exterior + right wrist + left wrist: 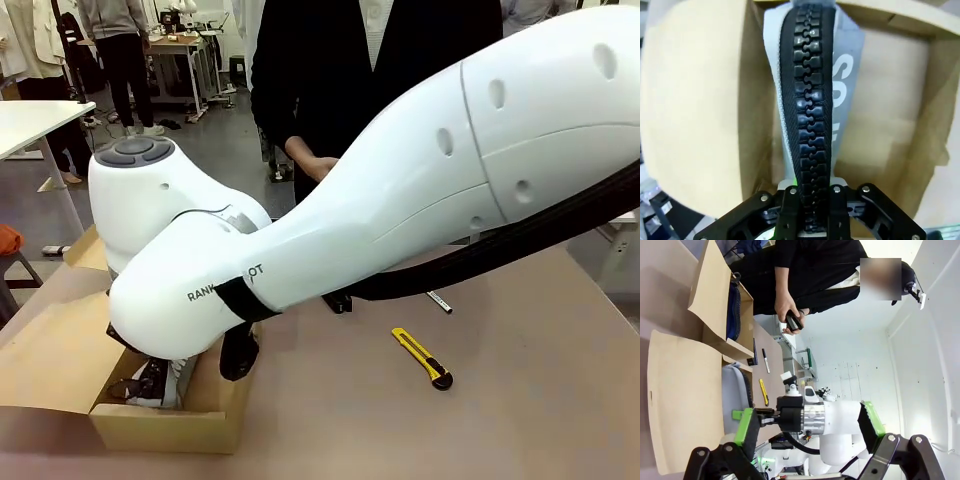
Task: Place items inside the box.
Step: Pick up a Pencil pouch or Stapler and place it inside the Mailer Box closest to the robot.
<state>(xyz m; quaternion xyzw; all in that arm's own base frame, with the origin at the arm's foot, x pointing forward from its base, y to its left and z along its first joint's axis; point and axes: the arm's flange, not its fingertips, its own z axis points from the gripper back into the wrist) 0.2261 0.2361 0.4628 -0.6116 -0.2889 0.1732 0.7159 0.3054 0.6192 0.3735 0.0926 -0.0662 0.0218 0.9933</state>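
Note:
My right gripper [807,202] is shut on the zipper edge of the grey pencil case [842,85], which hangs over the inside of the open cardboard box [890,130]. In the front view the right arm reaches down to the box [170,425] at the table's near left. A navy pencil case [733,310] lies inside the cardboard. On the table lie the yellow-black utility knife [422,358], the marker pen [438,302] and a black item [337,302], probably the stapler. My left gripper [808,422] is open in the air, holding nothing.
A person [330,60] stands at the far side, one hand [790,315] holding a small black object. The box flaps [50,360] lie spread to the left. Bare brown tabletop [520,400] stretches to the right of the knife.

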